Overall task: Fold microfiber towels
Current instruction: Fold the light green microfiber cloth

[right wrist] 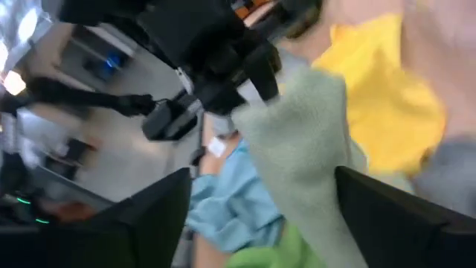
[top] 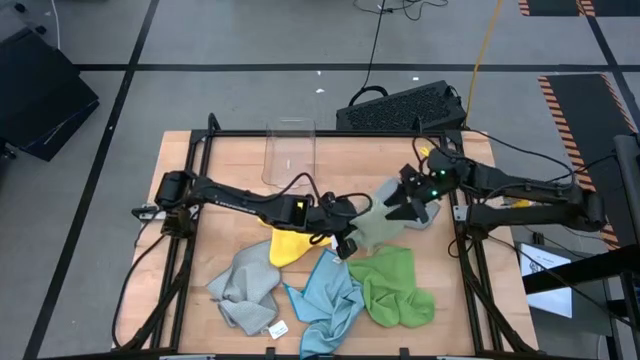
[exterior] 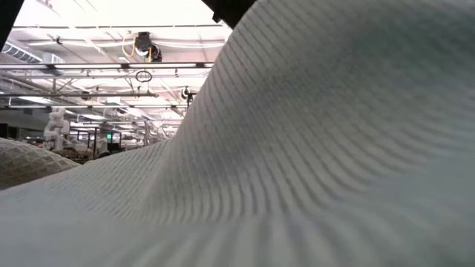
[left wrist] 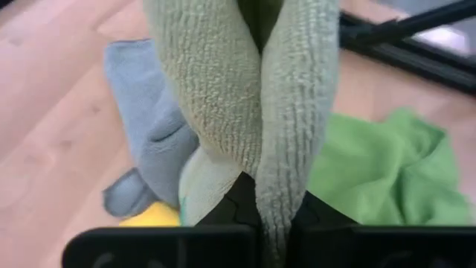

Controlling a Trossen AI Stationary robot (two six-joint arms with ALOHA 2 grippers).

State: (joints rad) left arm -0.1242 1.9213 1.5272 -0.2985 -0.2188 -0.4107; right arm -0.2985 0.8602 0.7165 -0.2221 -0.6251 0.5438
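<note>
Step in hand, by judgement: folding the pale green towel (top: 385,226) at centre frame of the high view, slightly right, stretched between both arms. Left pincer (top: 345,243) clamped on one edge of that towel; confirmed in the left wrist view, with cloth pinched in the closed fingers (left wrist: 242,205). Right pincer (top: 412,205) spread apart at the opposite end of the towel, fingers wide with cloth lying between them, not gripped. Keep left grip firm and well above the worktop (top: 220,190). Lay the free end flat before drawing the held edge across; align edge to edge, then press down before release. Avoid dragging across neighbouring cloths: yellow towel (top: 288,246) just left, bright green towel (top: 395,287) directly below, light blue towel (top: 328,297) lower centre, grey towel (top: 245,290) lower left. Clear plastic bin (top: 289,152) at upper centre, well apart. Low view blocked by cloth against the lens; no check possible there.
</note>
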